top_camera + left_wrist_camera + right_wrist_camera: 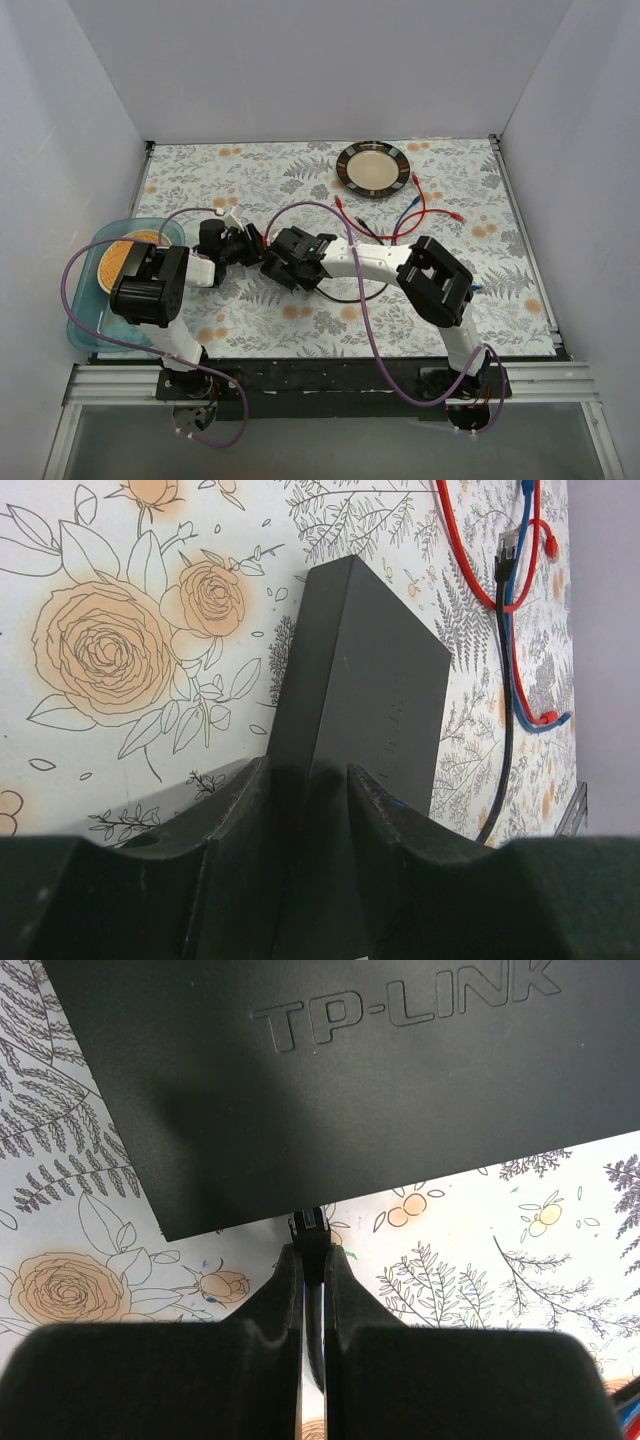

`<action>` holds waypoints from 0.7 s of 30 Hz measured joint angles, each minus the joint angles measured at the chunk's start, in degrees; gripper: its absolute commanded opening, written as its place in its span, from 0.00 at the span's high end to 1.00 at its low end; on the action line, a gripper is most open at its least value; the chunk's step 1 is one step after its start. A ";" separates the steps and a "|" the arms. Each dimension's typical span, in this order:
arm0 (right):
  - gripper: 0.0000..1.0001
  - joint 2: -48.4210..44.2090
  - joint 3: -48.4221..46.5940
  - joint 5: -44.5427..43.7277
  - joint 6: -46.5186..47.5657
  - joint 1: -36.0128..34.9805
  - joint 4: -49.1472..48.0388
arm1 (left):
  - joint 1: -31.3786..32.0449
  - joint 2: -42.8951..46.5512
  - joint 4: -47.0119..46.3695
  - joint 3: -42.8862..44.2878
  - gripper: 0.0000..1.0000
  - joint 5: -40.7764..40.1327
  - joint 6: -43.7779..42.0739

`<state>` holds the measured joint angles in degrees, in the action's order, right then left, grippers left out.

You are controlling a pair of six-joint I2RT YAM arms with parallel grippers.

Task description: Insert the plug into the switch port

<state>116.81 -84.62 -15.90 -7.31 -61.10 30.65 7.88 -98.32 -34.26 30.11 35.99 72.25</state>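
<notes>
Your right gripper (pixel 312 1256) is clenched on the small dark plug (pixel 309 1224), its long axis pointing straight ahead at the long edge of the flat black rectangular switch box (pixel 350 1090), tip touching. Your left gripper (pixel 308 780) grasps the box's end. The port is hidden.

Arms (pixel 150 285): two
Switch box (pixel 400 1060): one — black
Plate (pixel 373 167): one
Tray (pixel 78 338): one — teal
Cables (pixel 457 550): three colours, red, blue, black
</notes>
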 measured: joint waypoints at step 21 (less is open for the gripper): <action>0.99 2.67 -4.92 -0.55 1.64 1.05 5.38 | 4.09 4.39 2.54 -0.48 0.67 -8.02 0.70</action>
<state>119.48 -89.54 -16.45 -5.67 -60.05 36.03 11.97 -93.93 -31.73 29.63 27.97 72.95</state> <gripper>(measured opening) 0.065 0.332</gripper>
